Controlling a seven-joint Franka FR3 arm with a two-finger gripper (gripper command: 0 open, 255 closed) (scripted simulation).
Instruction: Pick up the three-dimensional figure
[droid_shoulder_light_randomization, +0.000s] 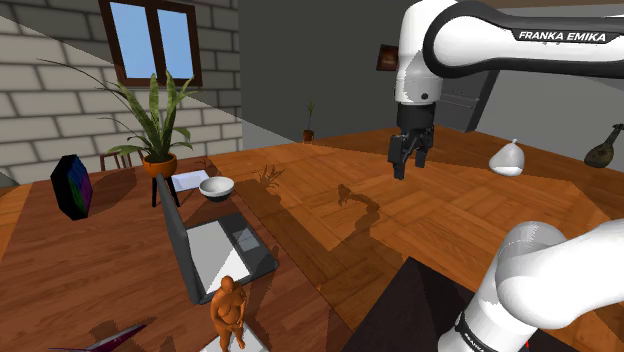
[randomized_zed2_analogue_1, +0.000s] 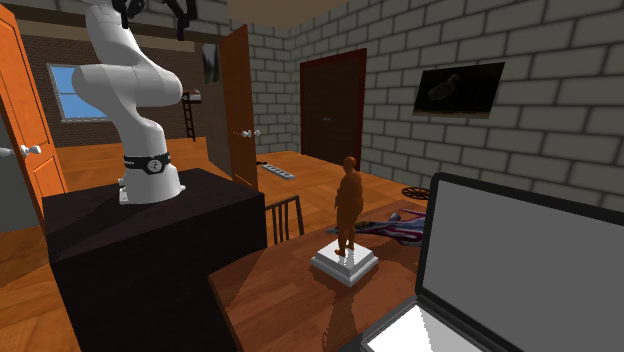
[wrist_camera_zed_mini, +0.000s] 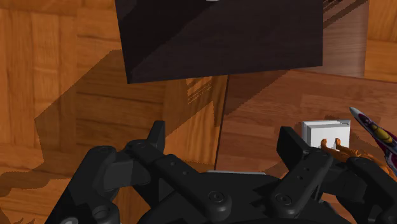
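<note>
Black gripper (droid_shoulder_light_randomization: 410, 166) hangs in the air, its fingers spread wide and empty. The orange-brown human figurine (droid_shoulder_light_randomization: 229, 308) stands upright on its white base on a wooden table (droid_shoulder_light_randomization: 60, 260) — just beside an open laptop (droid_shoulder_light_randomization: 228, 250), well apart from the gripper.

The white arm (droid_shoulder_light_randomization: 412, 60) arches high, its claw (droid_shoulder_light_randomization: 409, 164) hanging downward, fingers (wrist_camera_zed_mini: 290, 147) spread apart
</note>
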